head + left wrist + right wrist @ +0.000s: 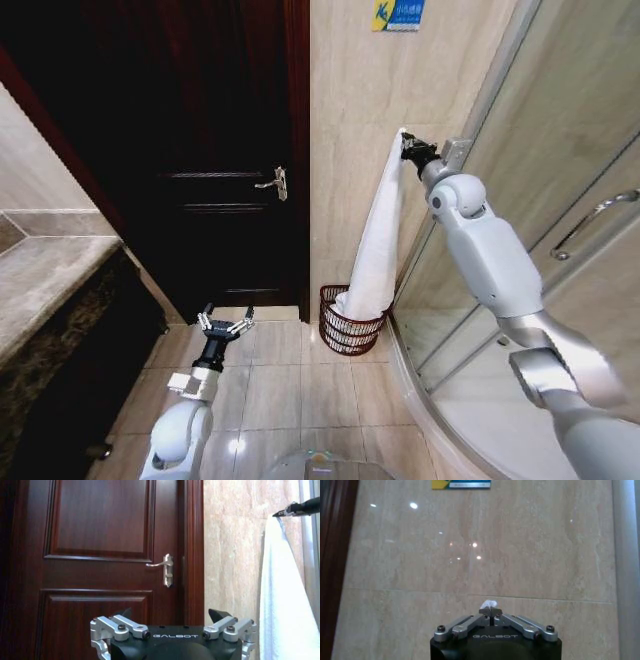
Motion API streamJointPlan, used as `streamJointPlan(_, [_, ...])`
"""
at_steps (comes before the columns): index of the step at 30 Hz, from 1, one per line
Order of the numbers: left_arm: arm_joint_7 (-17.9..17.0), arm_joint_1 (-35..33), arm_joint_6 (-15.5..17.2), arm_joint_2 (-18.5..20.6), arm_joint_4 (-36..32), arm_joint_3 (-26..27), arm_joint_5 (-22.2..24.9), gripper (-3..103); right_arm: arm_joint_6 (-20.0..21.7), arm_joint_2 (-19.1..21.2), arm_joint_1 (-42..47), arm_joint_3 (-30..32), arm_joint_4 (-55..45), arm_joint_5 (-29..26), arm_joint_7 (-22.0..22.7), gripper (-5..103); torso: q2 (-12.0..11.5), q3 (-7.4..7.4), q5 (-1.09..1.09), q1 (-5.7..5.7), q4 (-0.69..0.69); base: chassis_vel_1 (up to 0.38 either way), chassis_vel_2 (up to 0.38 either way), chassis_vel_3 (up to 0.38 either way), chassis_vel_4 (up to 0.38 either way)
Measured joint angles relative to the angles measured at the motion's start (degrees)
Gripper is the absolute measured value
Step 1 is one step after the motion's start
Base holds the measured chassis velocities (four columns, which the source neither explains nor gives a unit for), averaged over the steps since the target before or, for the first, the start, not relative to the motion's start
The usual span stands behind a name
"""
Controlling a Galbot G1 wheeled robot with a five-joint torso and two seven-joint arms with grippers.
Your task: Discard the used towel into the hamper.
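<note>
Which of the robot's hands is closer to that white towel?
The right hand: it is shut on the towel's top end, holding it up by the wall above the hamper. The left hand is lower and open, off to the left before the dark door.

one long white towel [378, 240] hangs by the tiled wall, its lower end inside one low dark reddish-brown wire hamper [345, 330] at the floor's far edge. two black grippers show: the right gripper [408, 149] pinching the towel's top, the left gripper [226, 324] spread wide a little below the door handle's height. one dark wooden door [210, 150] carries one silver lever handle [274, 183]. one blue and yellow sign [398, 14] sits on the wall. one curved metal handle [592, 222] is on the glass shower door.
</note>
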State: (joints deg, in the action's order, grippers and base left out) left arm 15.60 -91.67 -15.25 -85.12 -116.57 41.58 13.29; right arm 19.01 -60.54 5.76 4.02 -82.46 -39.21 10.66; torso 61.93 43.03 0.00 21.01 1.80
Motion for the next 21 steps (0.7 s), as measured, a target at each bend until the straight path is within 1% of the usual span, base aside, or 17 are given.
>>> streamJointPlan(2, [0.24,-0.12,-0.14,-0.01,0.03,0.03,0.0,100,-0.07,0.03,-0.1,0.07,-0.15,0.0,0.14,0,-1.05,-0.59,-0.01,-0.49,0.0,0.0,0.0,0.0,0.0])
streamJointPlan(7, [0.48,-0.05,-0.29,-0.25,0.13,0.09,0.05,100,-0.11,-0.44,1.02,0.0,-1.16,0.0,1.05,0,-2.11,-1.15,0.0,-0.98,-0.01,0.0,0.0,0.0,0.0])
streamJointPlan(10, [0.89,0.05,-0.78,-0.67,0.64,0.02,0.09,100,-0.82,-1.34,2.13,-0.48,-1.48,0.3,1.9,0,-3.38,-1.85,0.0,-1.54,-0.01,0.0,0.0,0.0,0.0])
streamJointPlan(11, [0.89,0.05,-0.78,-0.67,0.64,0.02,0.09,100,-0.82,-1.34,2.13,-0.48,-1.48,0.3,1.9,0,-3.38,-1.85,0.0,-1.54,-0.01,0.0,0.0,0.0,0.0])
streamJointPlan(14, [1.61,-0.39,-1.12,-0.92,0.74,-0.01,0.09,100,-2.57,-2.41,2.31,-0.35,-0.44,0.82,2.53,0,-4.54,-2.49,-0.01,-2.06,0.0,0.0,0.0,0.0,0.0])
streamJointPlan(17, [1.93,-0.64,-1.24,-0.83,0.75,0.05,0.09,100,-3.64,-3.0,2.02,-0.15,0.67,1.1,2.55,0,-5.16,-2.84,0.0,-2.34,-0.01,0.0,0.0,0.0,0.0])
streamJointPlan(21, [2.23,-1.15,-1.42,-0.64,0.72,0.22,0.09,100,-4.86,-4.35,0.05,0.49,4.46,2.54,1.83,0,-6.44,-3.52,-0.01,-2.93,0.0,0.0,0.0,0.0,0.0])
